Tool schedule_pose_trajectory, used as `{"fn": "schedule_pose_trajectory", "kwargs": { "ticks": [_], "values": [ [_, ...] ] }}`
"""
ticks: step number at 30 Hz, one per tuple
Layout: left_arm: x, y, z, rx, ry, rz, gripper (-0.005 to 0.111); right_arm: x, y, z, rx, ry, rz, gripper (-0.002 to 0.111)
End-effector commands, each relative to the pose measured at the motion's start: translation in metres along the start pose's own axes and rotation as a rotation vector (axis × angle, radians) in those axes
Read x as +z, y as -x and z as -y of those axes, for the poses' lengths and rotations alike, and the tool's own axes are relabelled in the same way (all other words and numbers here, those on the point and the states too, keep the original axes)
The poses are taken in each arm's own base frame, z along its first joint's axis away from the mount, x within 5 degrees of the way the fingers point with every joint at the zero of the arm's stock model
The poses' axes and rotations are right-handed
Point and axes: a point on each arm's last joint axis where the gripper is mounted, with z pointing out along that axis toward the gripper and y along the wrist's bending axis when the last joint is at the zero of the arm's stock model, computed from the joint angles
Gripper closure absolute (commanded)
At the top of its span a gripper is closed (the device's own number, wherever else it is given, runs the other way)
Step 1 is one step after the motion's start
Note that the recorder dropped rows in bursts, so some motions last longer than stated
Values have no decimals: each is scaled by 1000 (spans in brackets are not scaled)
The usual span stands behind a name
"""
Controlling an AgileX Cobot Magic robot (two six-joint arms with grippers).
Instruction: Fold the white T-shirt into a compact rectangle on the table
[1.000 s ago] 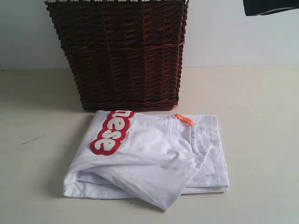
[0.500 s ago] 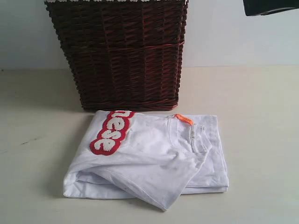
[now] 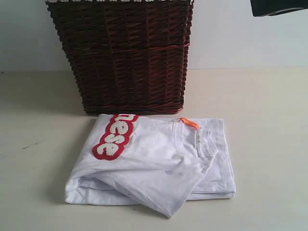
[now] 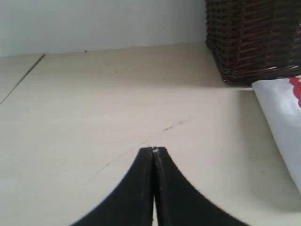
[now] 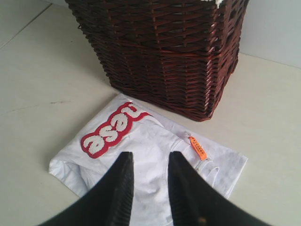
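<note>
Nothing had shifted: the folded white cotton T-shirt (image 5: 146, 136) lay below my parted, empty right gripper (image 5: 150, 157), aside from my pressed-together left gripper (image 4: 154, 150), on the smooth cream table (image 3: 269, 120) before a dark wicker basket (image 3: 125, 53).

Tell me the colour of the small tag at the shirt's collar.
The tag is orange, clearest in the right wrist view.
</note>
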Motion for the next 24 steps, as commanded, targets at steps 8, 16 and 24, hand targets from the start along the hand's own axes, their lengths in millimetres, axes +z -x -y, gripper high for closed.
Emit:
{"fn": "schedule_pose_trajectory", "kwargs": {
  "ticks": [8,16,24],
  "values": [
    [0,1,0,-5,-1,9,107,-6,14,20,-674,-262,70,81],
    [0,1,0,-5,-1,9,107,-4,16,12,-543,-176,134,81],
    [0,1,0,-5,-1,9,107,6,-15,-3,-121,76,-166,81]
  ]
}}
